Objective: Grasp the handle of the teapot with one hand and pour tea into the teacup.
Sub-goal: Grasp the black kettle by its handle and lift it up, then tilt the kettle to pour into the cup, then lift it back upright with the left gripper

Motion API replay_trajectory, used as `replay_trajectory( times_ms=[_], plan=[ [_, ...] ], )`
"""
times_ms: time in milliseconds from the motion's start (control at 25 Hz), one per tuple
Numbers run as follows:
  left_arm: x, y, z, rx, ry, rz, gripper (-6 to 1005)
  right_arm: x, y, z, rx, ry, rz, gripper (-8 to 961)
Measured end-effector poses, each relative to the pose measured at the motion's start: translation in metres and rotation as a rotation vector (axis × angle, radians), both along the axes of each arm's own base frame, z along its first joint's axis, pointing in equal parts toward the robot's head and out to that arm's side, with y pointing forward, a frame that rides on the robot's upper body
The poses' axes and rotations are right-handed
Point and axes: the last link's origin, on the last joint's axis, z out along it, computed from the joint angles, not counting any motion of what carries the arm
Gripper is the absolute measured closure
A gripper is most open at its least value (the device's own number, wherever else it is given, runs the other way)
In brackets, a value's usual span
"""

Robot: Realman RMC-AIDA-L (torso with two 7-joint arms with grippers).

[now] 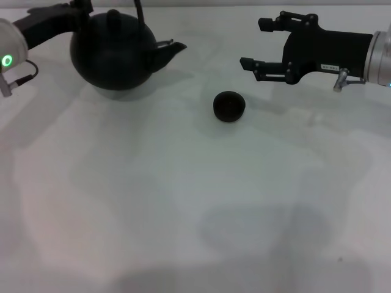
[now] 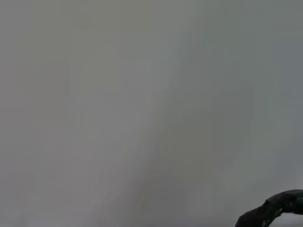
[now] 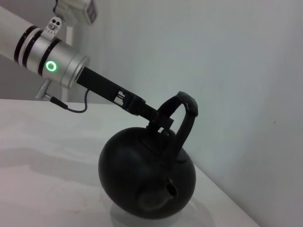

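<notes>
Head view: handle [image 1: 138, 12] top cut off at 12 o'clock edge. Left gripper [image 3: 158, 120] fingers hidden behind handle. Left wrist view: only dark sliver at 5 o'clock, unidentifiable.

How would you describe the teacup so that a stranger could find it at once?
Start at the big round black teapot on the white table. Follow its spout toward the open right gripper; the teacup sits between them, nearer you. It is small, dark, round and has no handle.

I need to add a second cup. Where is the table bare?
Bare: the whole near half of the table, in front of the teacup. Crowded: the far strip, with the teapot and left gripper far left, and the open right gripper far right.
</notes>
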Motion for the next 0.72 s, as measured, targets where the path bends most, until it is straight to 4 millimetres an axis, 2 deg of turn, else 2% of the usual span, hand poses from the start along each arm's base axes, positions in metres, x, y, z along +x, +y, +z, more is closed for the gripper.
replay_trajectory(
  times_ms=[120, 320, 720],
  plan=[
    [0.003, 0.002, -0.001, -0.019, 0.023, 0.012, 840, 0.0, 0.0, 0.0, 0.002, 0.002, -0.001, 133],
    [0.021, 0.006, -0.016, -0.056, 0.158, 0.023, 841, 0.003, -0.002, 0.001, 0.01, 0.01, -0.007, 133],
    [0.053, -0.003, -0.024, 0.006, 0.287, -0.109, 840, 0.005, -0.002, 0.002, 0.017, 0.015, -0.012, 133]
  ],
)
